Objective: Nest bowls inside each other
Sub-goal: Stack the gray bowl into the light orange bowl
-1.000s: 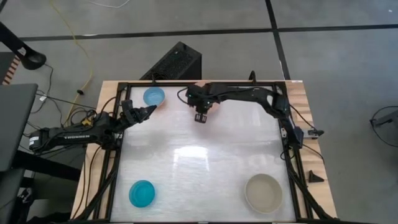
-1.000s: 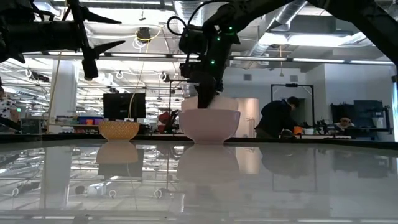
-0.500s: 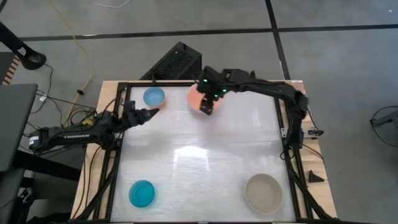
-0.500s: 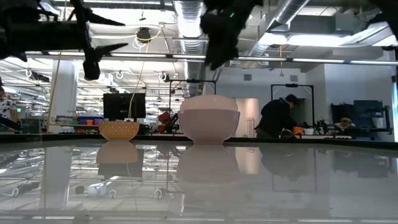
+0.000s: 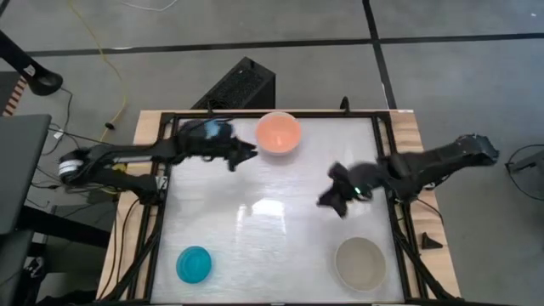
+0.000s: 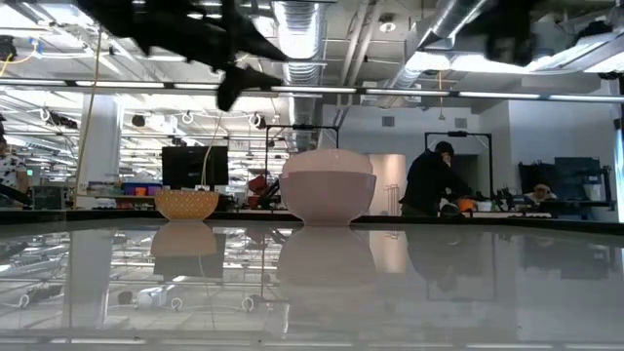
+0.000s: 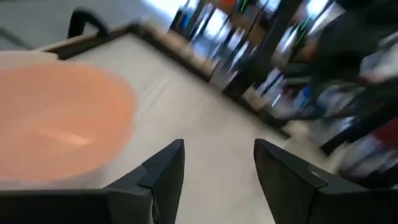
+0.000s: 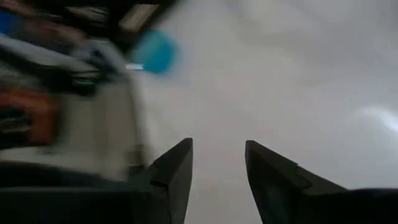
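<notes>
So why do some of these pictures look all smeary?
High view: the right gripper is a dark smear, and glare shines on the table. Left wrist view: the salmon-pink bowl is soft and the background is streaked. Right wrist view: the teal-blue bowl is blurred.

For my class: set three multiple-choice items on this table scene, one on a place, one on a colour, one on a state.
1. Where is the grey-beige bowl?
A) at the table's middle
B) in a table corner on the right arm's side
C) under the left arm

2. What colour is the bowl just ahead of the left end effector?
A) teal-blue
B) salmon-pink
C) grey-beige

3. How does the right end effector stand?
A) open, empty
B) shut on a bowl
C) shut, empty

Answers:
1 B, as the high view shows.
2 B, the salmon-pink bowl fills the left of its wrist view.
3 A, its fingers stand apart over bare table.
</notes>
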Robot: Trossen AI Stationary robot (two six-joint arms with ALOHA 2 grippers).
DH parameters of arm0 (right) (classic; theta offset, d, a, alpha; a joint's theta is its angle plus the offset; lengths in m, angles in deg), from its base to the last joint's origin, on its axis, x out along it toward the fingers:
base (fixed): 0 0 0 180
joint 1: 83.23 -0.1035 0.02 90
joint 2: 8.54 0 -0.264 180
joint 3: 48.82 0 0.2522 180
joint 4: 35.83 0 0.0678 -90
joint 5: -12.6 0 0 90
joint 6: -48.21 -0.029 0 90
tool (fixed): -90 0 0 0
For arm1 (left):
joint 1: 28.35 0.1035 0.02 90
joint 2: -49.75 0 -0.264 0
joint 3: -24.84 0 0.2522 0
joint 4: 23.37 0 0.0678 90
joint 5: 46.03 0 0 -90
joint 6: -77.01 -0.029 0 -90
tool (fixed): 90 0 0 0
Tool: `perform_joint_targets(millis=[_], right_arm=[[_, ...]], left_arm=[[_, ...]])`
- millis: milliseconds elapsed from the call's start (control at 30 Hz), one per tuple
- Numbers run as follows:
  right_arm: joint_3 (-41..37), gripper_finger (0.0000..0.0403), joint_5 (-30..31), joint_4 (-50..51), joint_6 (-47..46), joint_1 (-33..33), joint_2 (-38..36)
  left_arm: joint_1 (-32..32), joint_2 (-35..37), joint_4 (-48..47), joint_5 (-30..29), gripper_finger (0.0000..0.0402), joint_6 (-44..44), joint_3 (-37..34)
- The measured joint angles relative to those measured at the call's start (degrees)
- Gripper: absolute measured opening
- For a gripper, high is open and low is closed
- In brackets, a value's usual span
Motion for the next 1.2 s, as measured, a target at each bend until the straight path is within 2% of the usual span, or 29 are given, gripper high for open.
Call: perform_joint_targets(millis=[100, 267, 433, 533, 667, 767, 867, 1033, 1200], right_arm=[[-4.4, 0.0171, 3.9, -5.1, -6.0, -10.0, -1.3], [-4.5, 0.0169, 9.8, -5.4, -14.4, -25.1, 3.8], [-4.5, 0.0168, 10.1, -8.8, -23.6, -36.5, 11.8], [-3.2, 0.0168, 10.0, -9.5, -27.8, -41.3, 16.4], [-0.7, 0.0168, 9.9, -8.9, -31.7, -45.1, 22.7], [0.9, 0.0168, 9.3, -8.6, -33.6, -46.6, 27.4], [2.7, 0.0168, 9.2, -7.9, -35.3, -47.4, 31.2], [4.5, 0.0168, 8.0, -7.2, -37.6, -47.7, 36.0], [5.0, 0.0161, 4.3, -7.5, -39.7, -47.7, 39.5]], left_arm=[[2.2, -8.9, -8.7, 0.5, 0.0183, -7.3, 9.8], [5.9, -20.6, -21.6, -1.6, 0.0183, -15.5, 24.1], [8.1, -29.2, -32.4, -4.0, 0.0183, -20.0, 36.7], [7.7, -32.8, -37.5, -6.3, 0.0183, -24.0, 43.0], [6.5, -37.7, -45.2, -11.0, 0.0182, -28.0, 49.1], [5.6, -40.6, -48.4, -12.6, 0.0171, -29.9, 50.8], [5.2, -42.4, -49.7, -14.9, 0.0133, -30.5, 51.2], [5.1, -42.9, -48.5, -15.4, 0.0021, -30.0, 51.2], [5.4, -42.8, -46.6, -17.3, 0.0007, -29.4, 51.3]])
